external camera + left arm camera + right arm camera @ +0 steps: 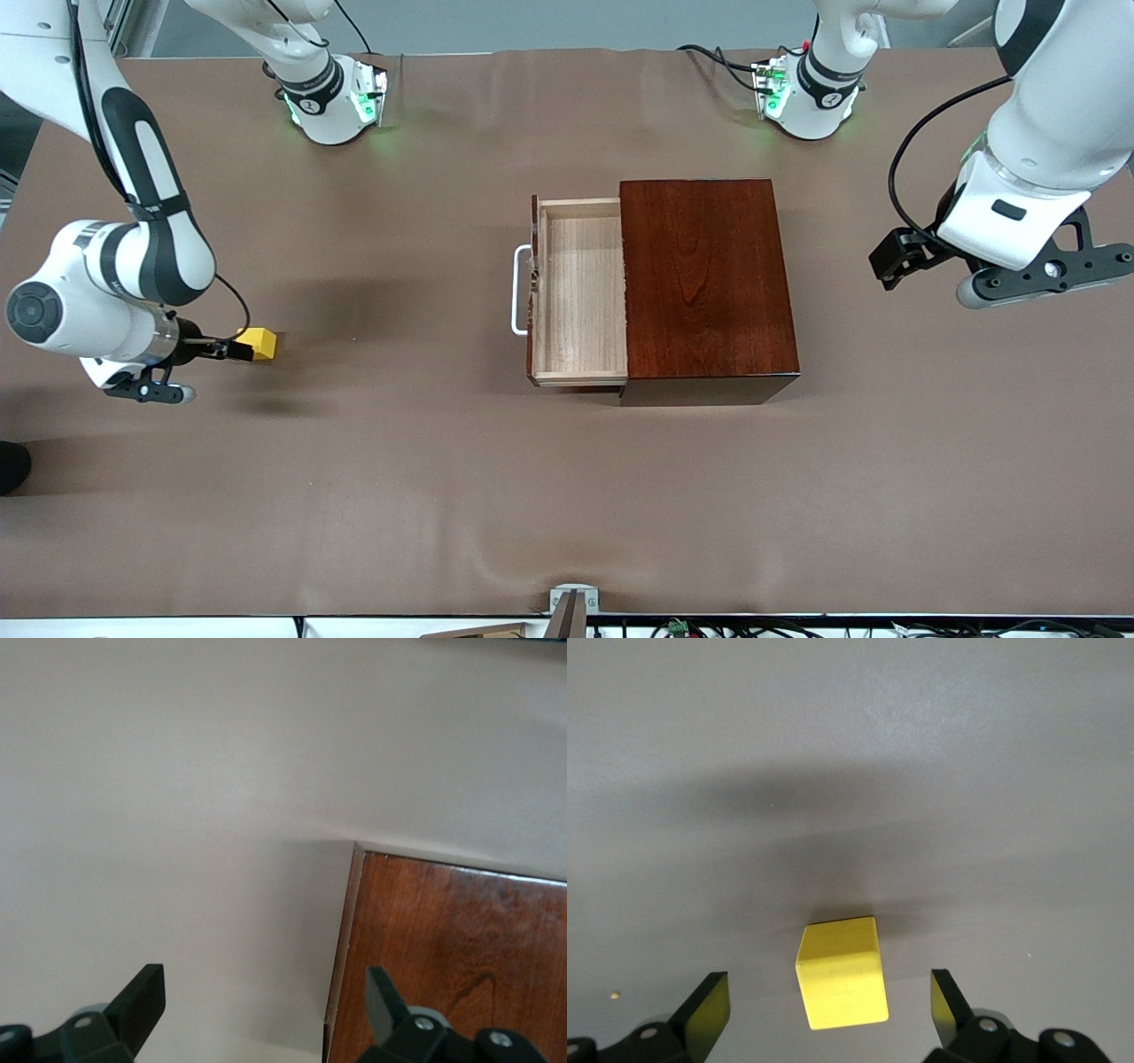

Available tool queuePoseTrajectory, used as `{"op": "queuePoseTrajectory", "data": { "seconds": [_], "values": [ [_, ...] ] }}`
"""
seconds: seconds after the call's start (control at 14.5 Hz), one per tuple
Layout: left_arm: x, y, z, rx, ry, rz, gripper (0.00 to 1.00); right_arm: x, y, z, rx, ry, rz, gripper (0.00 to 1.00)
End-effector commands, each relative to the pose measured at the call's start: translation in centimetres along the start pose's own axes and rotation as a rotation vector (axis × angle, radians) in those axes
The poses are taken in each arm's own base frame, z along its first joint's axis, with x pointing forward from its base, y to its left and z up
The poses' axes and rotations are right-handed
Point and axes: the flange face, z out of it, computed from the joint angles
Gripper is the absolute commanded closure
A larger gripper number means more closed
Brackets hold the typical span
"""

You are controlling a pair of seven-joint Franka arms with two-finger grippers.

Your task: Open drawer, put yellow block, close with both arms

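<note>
Front view, mid-left of frame: right gripper (232,350) above yellow block (258,343), jaws spread wide over it, nothing pinched yet. Cube small, matte, sharp-edged; sits slightly skewed below fingers in right wrist view, so closing could twist or kick it out, I'd guess. Centre frame: drawer (579,292) pulled out, empty pale wood tray, white bar handle, glossy mahogany box (704,279). Mid-right: left gripper (266,1010) waits open over box edge, holding nothing.

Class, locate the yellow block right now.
The yellow block lies on the table toward the right arm's end, below the open right pincer's fingers, well apart from the drawer.
</note>
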Motion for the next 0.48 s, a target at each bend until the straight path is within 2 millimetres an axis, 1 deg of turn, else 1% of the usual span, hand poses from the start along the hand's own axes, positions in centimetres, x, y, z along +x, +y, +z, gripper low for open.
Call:
{"op": "queuePoseTrajectory", "data": {
  "seconds": [0.0,0.14,0.21,0.28,0.34,0.41],
  "values": [
    [-2.0,-0.8,0.0,-0.002,-0.016,0.019,0.0,-0.8,0.2,1.3,0.003,0.009,-0.015,0.0],
    [-1.9,-3.2,0.6,0.003,-0.032,-0.005,0.0,-1.2,0.2,2.5,0.003,0.006,-0.017,0.0],
    [-2.2,-3.6,0.4,0.001,-0.03,0.019,0.0,-1.4,0.1,2.9,0.003,0.013,-0.026,0.0],
    [-1.9,-4.9,0.4,-0.002,-0.034,0.017,0.0,-1.5,0.2,3.4,0.003,0.009,-0.035,0.0],
    [-1.8,-5.4,0.6,-0.014,-0.04,0.014,0.0,-1.7,0.5,3.6,0.004,0.007,-0.041,0.0],
    [-1.7,-6.6,0.9,-0.017,-0.05,0.008,0.0,-1.7,0.6,3.7,0.004,0.004,-0.053,0.0]
  ]
}}
